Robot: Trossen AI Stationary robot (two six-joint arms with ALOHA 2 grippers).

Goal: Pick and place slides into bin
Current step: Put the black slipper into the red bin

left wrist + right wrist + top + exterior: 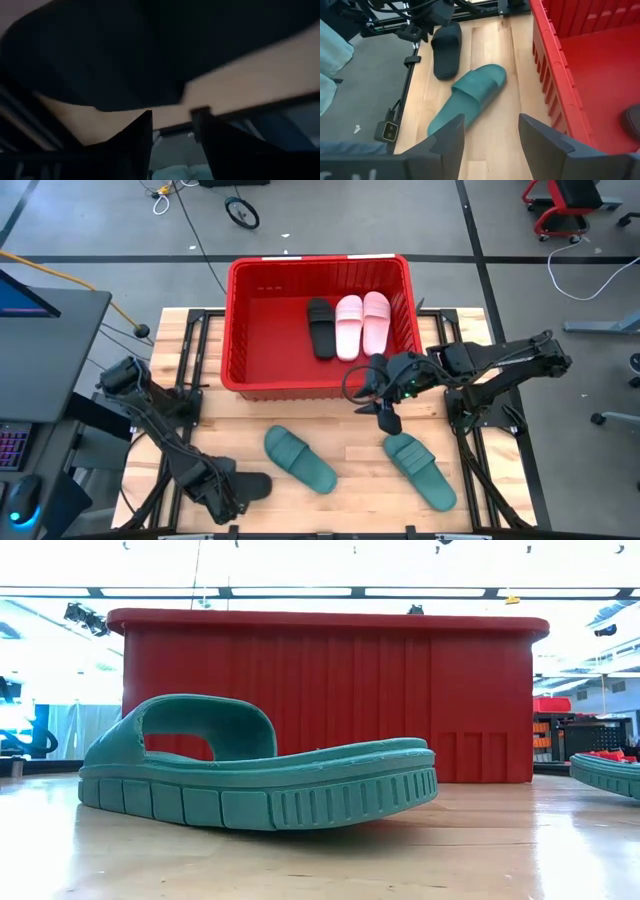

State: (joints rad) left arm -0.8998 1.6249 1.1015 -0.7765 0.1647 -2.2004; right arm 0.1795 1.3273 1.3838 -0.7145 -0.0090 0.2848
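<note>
We see 3 slides in the bin [250, 330]: black [321, 327] + 2 pink [349, 326]. Right gripper [386, 416] part open, empty, above table near bin's front. Left gripper [232, 492] at black slide [250, 484], near-left; grip state unclear. 2 teal slides [299, 459] on table.

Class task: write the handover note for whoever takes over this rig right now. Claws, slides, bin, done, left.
Right claw: open, empty, above the table in front of the bin.
Left claw: low at the table's near left edge by the black slide; grip unclear.
Done: one black slide and both pink slides in the bin.
Left: two teal slides and that black one.
</note>
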